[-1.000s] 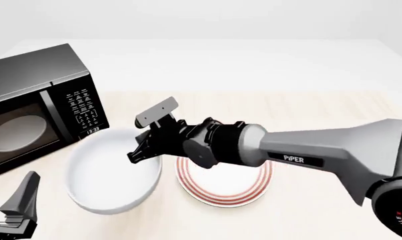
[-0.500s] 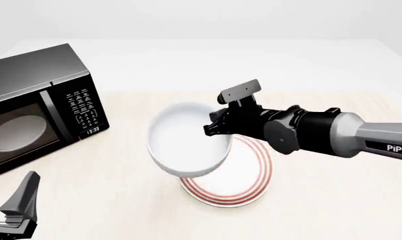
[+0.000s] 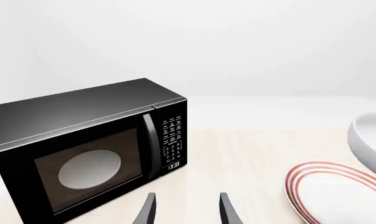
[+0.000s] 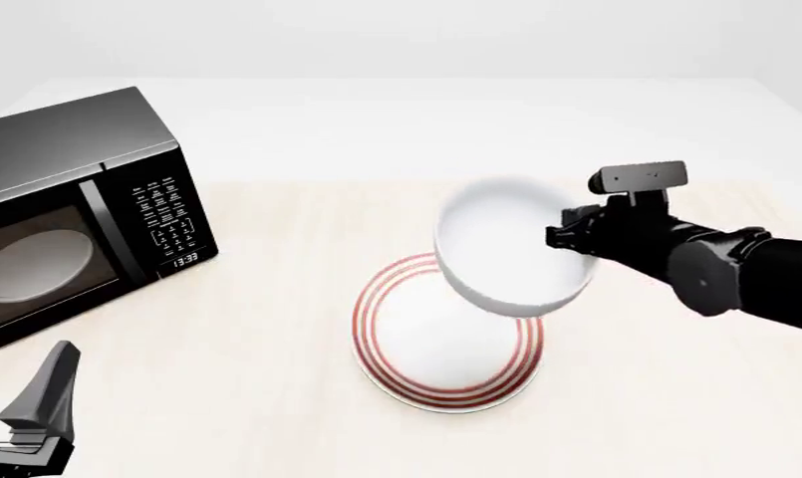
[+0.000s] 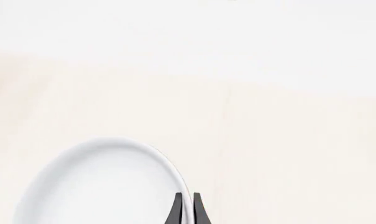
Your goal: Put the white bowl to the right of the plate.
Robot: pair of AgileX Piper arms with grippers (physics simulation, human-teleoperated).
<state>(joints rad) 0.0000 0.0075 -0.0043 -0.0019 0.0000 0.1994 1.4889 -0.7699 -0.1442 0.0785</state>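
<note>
The white bowl [image 4: 514, 249] hangs in the air, tilted, above the far right part of the red-ringed plate [image 4: 447, 349]. My right gripper [image 4: 560, 237] is shut on the bowl's right rim; in the right wrist view the two fingers [image 5: 186, 210] pinch the rim of the bowl [image 5: 107, 182]. The left wrist view shows the plate [image 3: 337, 191] and a part of the bowl [image 3: 370, 142]. My left gripper [image 3: 186, 212] is open and empty, low at the near left of the table [image 4: 35, 418].
A black microwave [image 4: 75, 214] stands at the left of the table, door shut, a pale turntable inside; it also fills the left half of the left wrist view [image 3: 91, 149]. Bare wooden tabletop [image 4: 667, 368] lies right of the plate.
My right gripper has lifted the bowl from the table left of the plate and carried it rightward, over the plate. The left arm has not moved.
</note>
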